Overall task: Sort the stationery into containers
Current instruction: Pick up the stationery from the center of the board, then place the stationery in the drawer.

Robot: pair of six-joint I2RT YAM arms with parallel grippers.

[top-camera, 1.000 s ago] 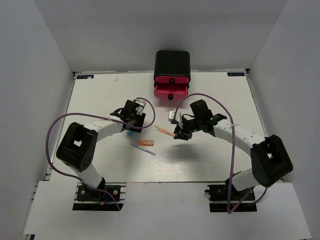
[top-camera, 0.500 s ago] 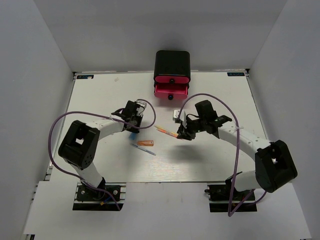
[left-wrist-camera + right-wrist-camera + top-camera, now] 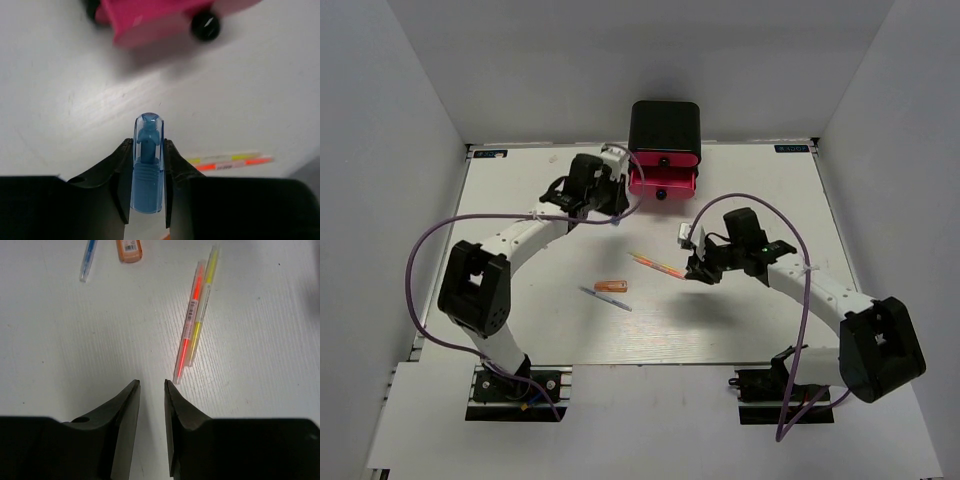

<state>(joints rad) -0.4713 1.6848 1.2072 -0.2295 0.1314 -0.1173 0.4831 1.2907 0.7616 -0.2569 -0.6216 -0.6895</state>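
Observation:
My left gripper (image 3: 615,203) is shut on a short blue marker (image 3: 148,160) with a clear cap, held just left of the pulled-out pink drawer (image 3: 660,183) of the black cabinet (image 3: 664,125). That drawer (image 3: 150,20) and its black knob (image 3: 205,26) show blurred in the left wrist view. My right gripper (image 3: 692,272) is narrowly open and empty over the table, beside the end of a thin orange-pink pen (image 3: 190,322) lying against a yellow-tinted pen (image 3: 202,305). A short orange marker (image 3: 611,286) and a thin blue-grey pen (image 3: 606,298) lie at mid table.
A second pink drawer (image 3: 664,160) with a black knob sits shut above the open one. The cabinet stands at the table's far edge against the back wall. Purple cables loop off both arms. White walls close in the table's left and right sides.
My left arm has swung from mid table up toward the cabinet, carrying the blue marker. My right gripper has shifted slightly right, still by the thin pens.

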